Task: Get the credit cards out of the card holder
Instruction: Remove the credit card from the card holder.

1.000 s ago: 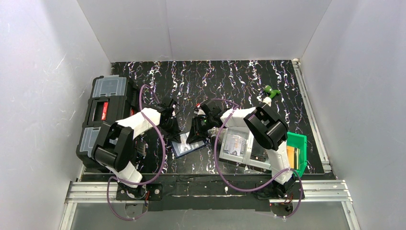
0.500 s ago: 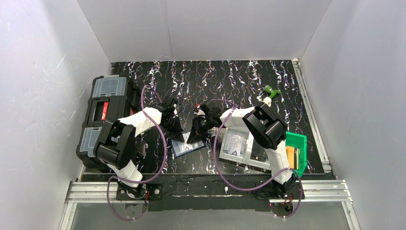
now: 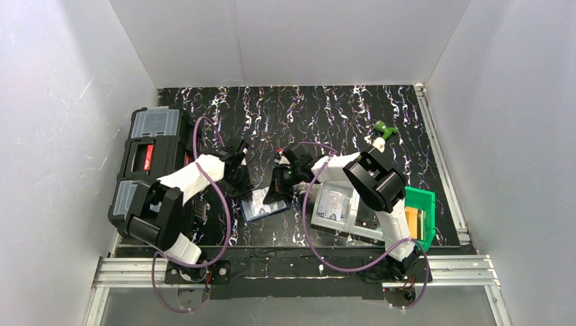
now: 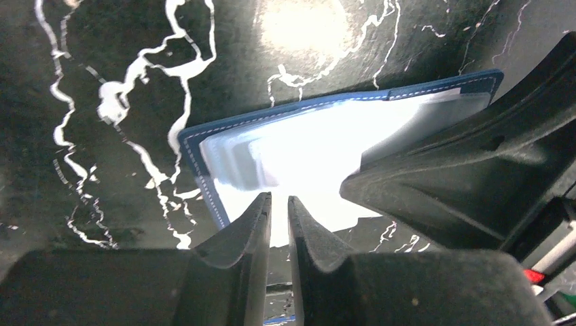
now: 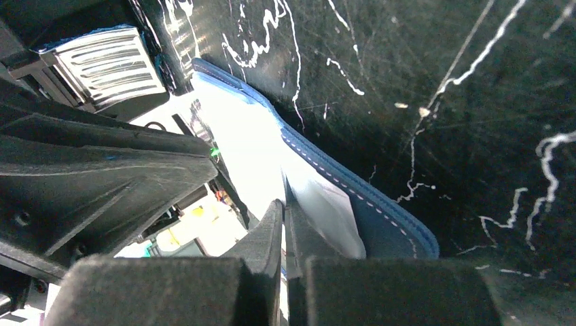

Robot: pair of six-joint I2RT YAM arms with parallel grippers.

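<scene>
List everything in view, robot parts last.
card holder: one, navy, open, centre front
organiser box: one, black, clear lids, left edge
tray: one, grey, right of holder
bin: one, green, far right
small object: one, green, right rear
table: one, black, white veining
left gripper: one, black, barely open at holder's edge
right gripper: one, black, shut at holder's pale sleeve

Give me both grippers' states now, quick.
Left gripper: jaws a slit apart over the card holder's edge; cannot tell whether anything is pinched.
Right gripper: shut against the card holder's inner side; hold unclear.
</scene>
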